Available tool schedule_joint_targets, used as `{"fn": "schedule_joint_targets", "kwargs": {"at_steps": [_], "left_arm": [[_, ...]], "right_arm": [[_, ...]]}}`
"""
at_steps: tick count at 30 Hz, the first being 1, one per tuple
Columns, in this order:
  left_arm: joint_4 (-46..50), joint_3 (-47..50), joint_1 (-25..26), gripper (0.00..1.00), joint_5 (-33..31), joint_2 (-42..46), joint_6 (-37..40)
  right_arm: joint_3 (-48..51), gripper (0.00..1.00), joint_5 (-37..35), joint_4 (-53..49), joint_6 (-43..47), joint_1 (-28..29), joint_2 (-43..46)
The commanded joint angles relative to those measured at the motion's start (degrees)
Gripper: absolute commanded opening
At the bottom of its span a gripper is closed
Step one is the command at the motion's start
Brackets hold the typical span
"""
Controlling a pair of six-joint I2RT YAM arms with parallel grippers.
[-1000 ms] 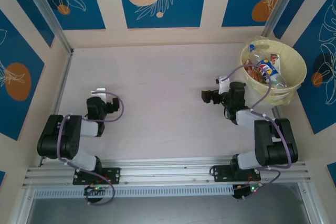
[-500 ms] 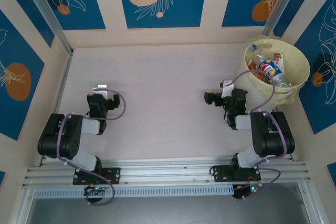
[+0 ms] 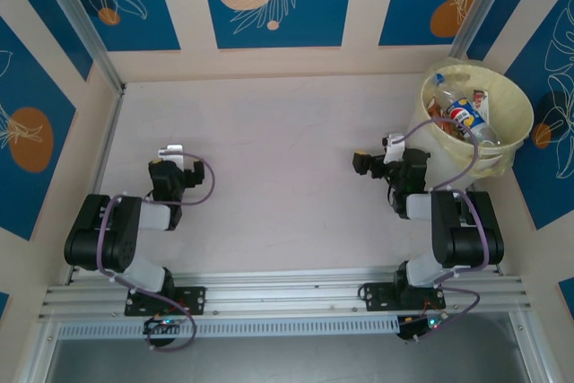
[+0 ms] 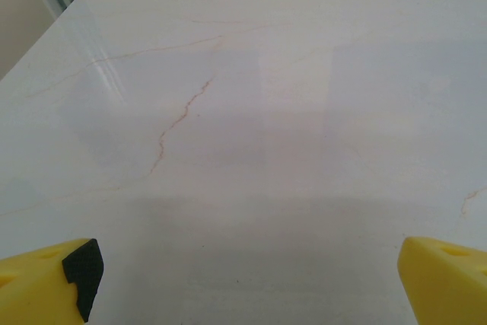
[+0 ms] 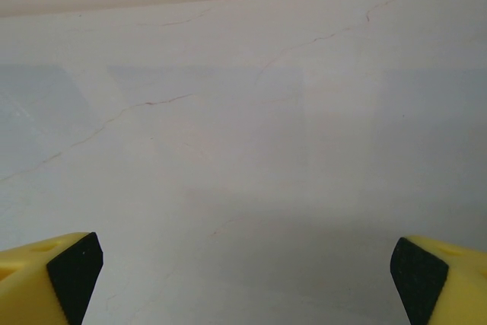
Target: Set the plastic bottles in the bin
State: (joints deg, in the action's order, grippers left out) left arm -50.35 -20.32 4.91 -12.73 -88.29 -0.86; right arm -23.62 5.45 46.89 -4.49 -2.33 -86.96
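Observation:
The bin (image 3: pixel 522 112), a pale-yellow bucket, stands at the table's back right corner. One clear plastic bottle with a blue label (image 3: pixel 461 117) and a blue cap (image 3: pixel 440 87) lies inside it. My right gripper (image 3: pixel 366 165) hovers low over bare table just left of the bin, and its yellow fingers (image 5: pixel 53 272) are spread wide with nothing between them (image 5: pixel 247 264). My left gripper (image 3: pixel 169 164) sits folded back near its base on the left, open over bare tabletop (image 4: pixel 247 272).
Patterned blue and cream walls close off the table at the back and both sides. A metal rail (image 3: pixel 103 145) runs along the left edge. The bin stands tight against the right wall.
The right arm has barely moved, its gripper shifting slightly right. The bin has nudged a little to the right. The left gripper turned slightly at first, then stayed still.

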Motion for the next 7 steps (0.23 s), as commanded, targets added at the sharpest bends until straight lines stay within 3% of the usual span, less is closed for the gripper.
{"fn": "schedule_joint_targets", "kwargs": {"at_steps": [1,7], "left_arm": [[-0.38,-1.3,0.37,1.0,-0.67,-0.13,1.04],[-1.33,-0.64,0.36,1.0,-0.45,0.21,1.22]], "right_arm": [[0.58,0.99,1.3,0.92,-0.08,-0.27,-0.43],[0.5,0.99,1.2,0.95,-0.08,-0.29,-0.36]]}}
